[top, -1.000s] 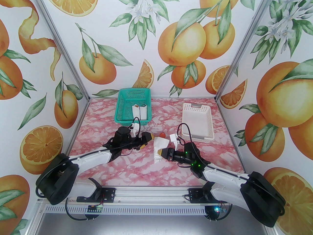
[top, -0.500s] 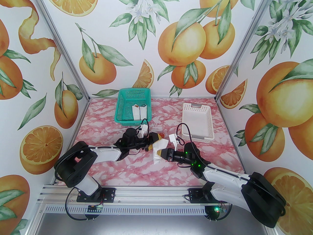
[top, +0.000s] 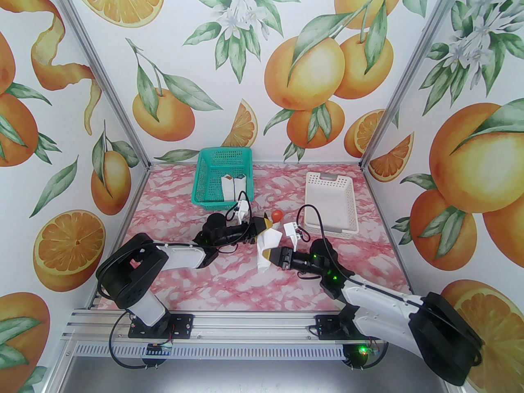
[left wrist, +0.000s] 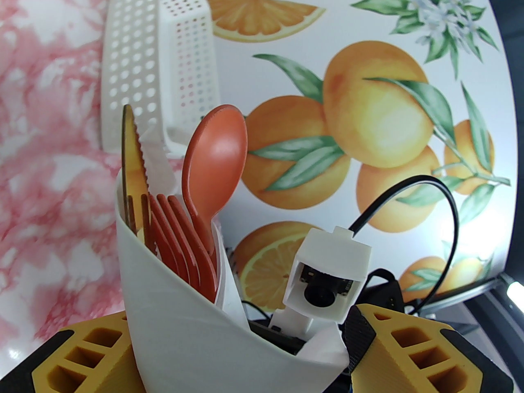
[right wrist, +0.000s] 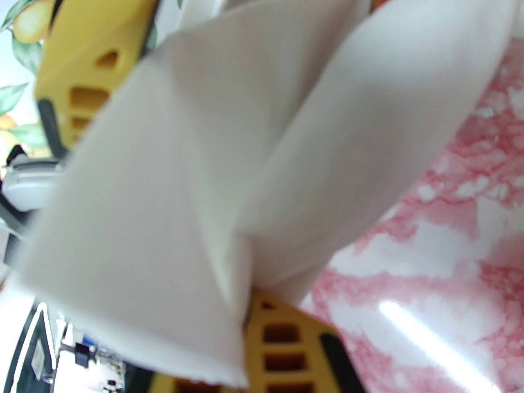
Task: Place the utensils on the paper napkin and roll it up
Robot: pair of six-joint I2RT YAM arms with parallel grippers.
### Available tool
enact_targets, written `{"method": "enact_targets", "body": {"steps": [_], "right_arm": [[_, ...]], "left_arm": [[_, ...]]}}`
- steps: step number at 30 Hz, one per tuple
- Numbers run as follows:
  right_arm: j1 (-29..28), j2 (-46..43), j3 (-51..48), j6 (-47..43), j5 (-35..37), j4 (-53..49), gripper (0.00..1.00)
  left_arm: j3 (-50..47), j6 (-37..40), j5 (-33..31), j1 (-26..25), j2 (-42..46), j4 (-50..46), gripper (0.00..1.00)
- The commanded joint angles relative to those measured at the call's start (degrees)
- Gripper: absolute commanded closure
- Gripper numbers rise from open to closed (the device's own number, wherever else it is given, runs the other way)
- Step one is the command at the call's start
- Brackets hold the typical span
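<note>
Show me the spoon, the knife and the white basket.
spoon (left wrist: 216,154), left wrist view, on its bowl.
knife (left wrist: 132,158), left wrist view, on its serrated blade.
white basket (left wrist: 135,55), left wrist view, on its perforated wall.

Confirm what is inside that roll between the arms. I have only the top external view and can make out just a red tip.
Observer: The left wrist view looks into the open end of the paper napkin. The spoon, fork and knife all stand inside it, heads sticking out.
Operator: Report the left end effector's grip.
Observer: The left end effector straddles the roll with its jaws open. A gap shows between the main body of the roll and one finger.
</note>
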State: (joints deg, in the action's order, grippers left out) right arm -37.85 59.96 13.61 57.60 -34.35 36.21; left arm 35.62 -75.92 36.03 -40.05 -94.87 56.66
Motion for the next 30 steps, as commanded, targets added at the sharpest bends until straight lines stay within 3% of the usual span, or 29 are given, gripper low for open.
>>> {"method": "enact_targets", "body": {"steps": [1,15,30], "right_arm": [[-0.19,-2.20,0.78,-0.45,1.42,-1.85,1.00],[0.79,-4.27,3.15,-4.74,-0.66,-10.42,1.00],[3.33,-8.99,5.88,-6.80,-1.16,-11.97,1.00]], "left_arm": [[1.43,2.92,0.36,-0.11,1.97,3.19,0.24],[3.29,9.40,2.22,-0.14,7.13,2.31,0.20],[4.68,19.77,5.39,-0.19,14.12,-3.08,0.16]]}}
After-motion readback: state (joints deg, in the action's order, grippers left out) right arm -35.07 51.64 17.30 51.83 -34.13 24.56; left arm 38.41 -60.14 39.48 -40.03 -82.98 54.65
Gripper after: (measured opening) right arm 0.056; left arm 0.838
